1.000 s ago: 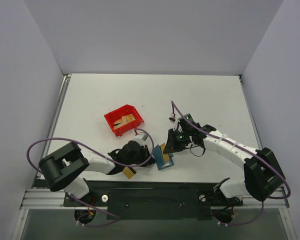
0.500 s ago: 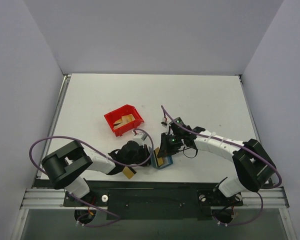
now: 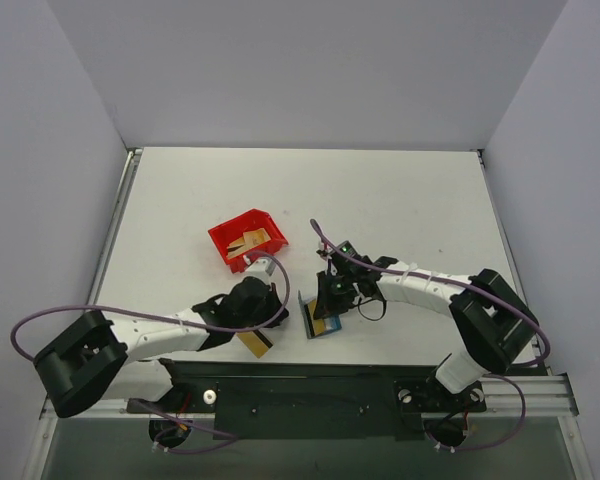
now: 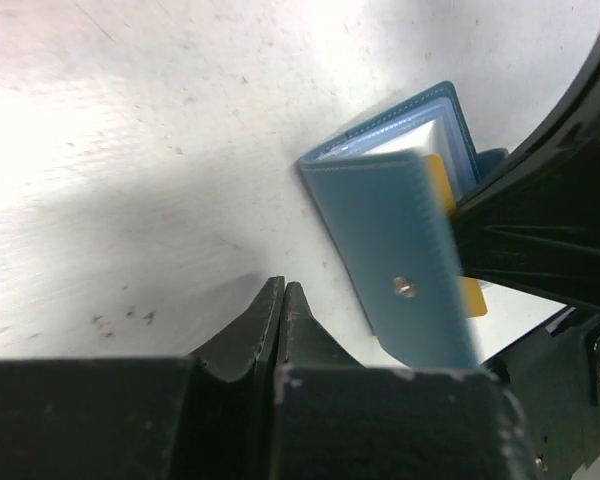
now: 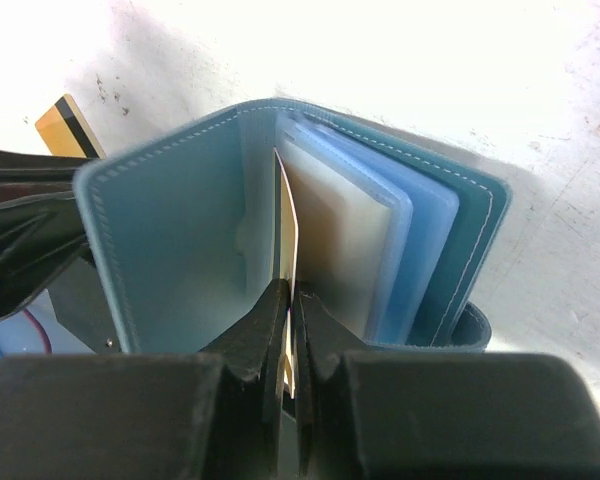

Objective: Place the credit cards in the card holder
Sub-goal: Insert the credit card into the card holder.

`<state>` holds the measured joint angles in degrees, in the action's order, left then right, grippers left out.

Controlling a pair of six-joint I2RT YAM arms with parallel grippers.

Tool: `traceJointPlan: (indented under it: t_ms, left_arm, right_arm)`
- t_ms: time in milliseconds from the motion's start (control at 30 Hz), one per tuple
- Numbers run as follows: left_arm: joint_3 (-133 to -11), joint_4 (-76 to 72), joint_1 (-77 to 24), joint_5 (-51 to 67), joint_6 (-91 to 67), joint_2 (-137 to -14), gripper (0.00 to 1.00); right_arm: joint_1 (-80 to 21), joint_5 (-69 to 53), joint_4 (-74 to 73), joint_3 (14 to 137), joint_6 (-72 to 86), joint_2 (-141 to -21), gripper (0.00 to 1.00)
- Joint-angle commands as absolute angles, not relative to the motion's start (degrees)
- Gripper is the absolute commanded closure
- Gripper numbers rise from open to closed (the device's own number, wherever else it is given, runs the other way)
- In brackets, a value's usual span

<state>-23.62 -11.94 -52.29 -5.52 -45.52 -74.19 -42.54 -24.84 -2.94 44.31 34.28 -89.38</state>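
**A:** What is the holder made of, and where is it?

**B:** The holder is teal and leather-like, with pale stitching round the rim and a small metal stud on its outer cover. Inside are smooth, lighter blue sleeves, partly see-through. It stands on edge like an open book on the white, scuffed tabletop, near the front edge between the two arms.

**A:** Which way does it face?

**B:** Its opening faces the right arm and its studded cover faces the left arm. From above, its long side runs roughly near to far, a little tilted.

**A:** And the jaws?

**B:** The right jaws are clenched on a thin gold-tan card. It is seen edge-on, pointing into the holder between the cover and the first sleeve. The left jaws are pressed together with nothing between them, low over the tabletop just beside the holder.

**A:** What is hard to see?

**B:** The card's near end is hidden between the jaws, and I cannot tell how deep it sits. In the left wrist view the dark right gripper blocks the holder's far side, so only a yellow sliver of card shows. A loose card, gold with a dark stripe, lies flat by the left wrist. The red plastic bin holds tan pieces too small to make out.
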Motion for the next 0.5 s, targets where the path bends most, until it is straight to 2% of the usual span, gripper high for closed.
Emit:
traceJointPlan:
  t_ms: [0,233,467]
  left_arm:
    - [-28.6,-0.2,-51.7,-11.6,-42.1,-67.3,1.00]
    - [-30.8,-5.5,-51.6,-7.1,-39.4,-60.7,1.00]
    - [-34.1,-12.0,-52.0,-1.6,-37.2,-64.4,1.00]
  right_arm:
    - [-43.7,-18.9,-5.0,45.6,33.0,-91.8,1.00]
    - [-44.5,-17.1,-6.2,46.6,32.7,-92.2,1.00]
    - [-44.6,-16.5,-6.2,46.8,32.9,-93.3,1.00]
